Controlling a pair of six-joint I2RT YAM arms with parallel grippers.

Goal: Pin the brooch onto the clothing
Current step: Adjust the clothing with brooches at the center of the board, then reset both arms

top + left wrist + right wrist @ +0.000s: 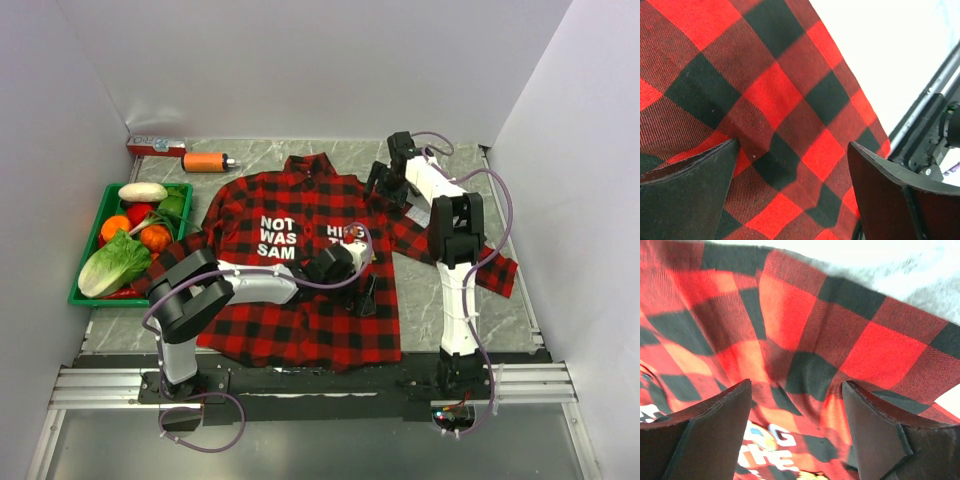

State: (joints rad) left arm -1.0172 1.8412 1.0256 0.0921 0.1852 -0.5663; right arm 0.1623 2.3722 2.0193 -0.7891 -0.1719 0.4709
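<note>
The red-and-black plaid shirt [290, 310] lies flat on the table, with white lettering across the chest. My left gripper [366, 296] is open low over the shirt's lower right front. In the left wrist view its fingers [685, 195] stand wide apart over the plaid cloth [775, 95], with nothing between them. My right gripper [383, 185] is open at the shirt's right shoulder. In the right wrist view its fingers [875, 430] stand on either side of a raised fold of cloth [805, 370]. A small round yellowish thing with a blue spot [757, 436], perhaps the brooch, lies by the white letters.
A green crate [88, 243] of vegetables stands at the left, touching the shirt's sleeve. An orange bottle [205, 161] and a red-and-white box [155, 146] lie at the back left. White walls close in three sides. The metal rail and right arm base [930, 145] lie beyond the hem.
</note>
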